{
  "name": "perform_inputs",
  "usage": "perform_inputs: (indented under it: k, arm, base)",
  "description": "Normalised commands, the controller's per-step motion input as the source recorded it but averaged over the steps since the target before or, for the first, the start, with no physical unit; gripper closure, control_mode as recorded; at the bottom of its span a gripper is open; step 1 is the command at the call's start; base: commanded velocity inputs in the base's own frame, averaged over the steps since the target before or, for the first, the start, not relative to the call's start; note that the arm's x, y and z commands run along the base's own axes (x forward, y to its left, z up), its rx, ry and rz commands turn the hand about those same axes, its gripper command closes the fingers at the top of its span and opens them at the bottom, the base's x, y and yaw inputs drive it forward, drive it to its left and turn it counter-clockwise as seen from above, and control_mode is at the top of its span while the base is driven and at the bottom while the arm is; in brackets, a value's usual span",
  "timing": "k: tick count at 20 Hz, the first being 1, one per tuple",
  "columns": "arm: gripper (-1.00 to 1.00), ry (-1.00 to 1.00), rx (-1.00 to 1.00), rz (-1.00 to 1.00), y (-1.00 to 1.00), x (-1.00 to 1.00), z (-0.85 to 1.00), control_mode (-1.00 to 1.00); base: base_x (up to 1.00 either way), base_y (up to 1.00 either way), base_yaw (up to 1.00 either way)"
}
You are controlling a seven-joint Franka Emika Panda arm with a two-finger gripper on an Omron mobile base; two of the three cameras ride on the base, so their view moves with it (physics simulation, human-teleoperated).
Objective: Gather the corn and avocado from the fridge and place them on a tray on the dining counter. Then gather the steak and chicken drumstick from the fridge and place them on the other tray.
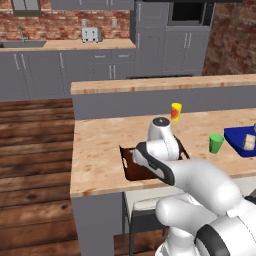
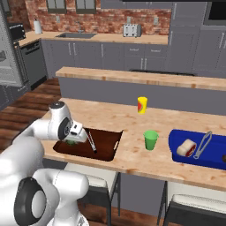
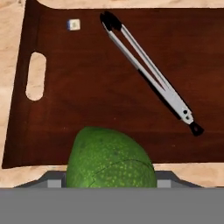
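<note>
Nearest the camera on the hand, a green avocado [image 3: 110, 158] sits gripped between the two fingers of the tool [image 2: 73, 137], which hangs just above the near edge of a dark brown tray [image 3: 87, 87]. The fruit seems held low like this so it can be set down inside the rim rather than dropped. On the tray lie metal tongs [image 3: 151, 74] set diagonally, and a small white cube [image 3: 74, 24] near the handle slot. The tray rests on a pale wooden counter [image 2: 114, 117]. Further right stand a green cup [image 2: 150, 140] and a blue tray [image 2: 201, 150]; a yellow cup [image 2: 142, 105] stands beyond. Behind, a higher ledge, grey cabinets and a brick wall close the kitchen.
</note>
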Motion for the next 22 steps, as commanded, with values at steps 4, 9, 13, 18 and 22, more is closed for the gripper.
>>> perform_inputs:
  k: [4,9,13,18,22]
  arm:
    - [1.0,0.0,0.0,0.0,0.0,0.23,-0.28,-1.0]
    - [1.0,0.0,0.0,0.0,0.0,0.32,-0.18,-1.0]
    - [1.0,0.0,0.0,0.0,0.07,0.31,-0.19,-1.0]
    - [1.0,0.0,0.0,0.0,0.1,0.24,-0.24,-1.0]
    - [1.0,0.0,0.0,0.0,0.09,0.2,-0.28,-1.0]
  base:
    - [0.0,0.0,0.0]
    - [0.0,0.0,0.0]
    - [0.0,0.0,0.0]
    - [0.0,0.0,0.0]
    - [0.0,0.0,0.0]
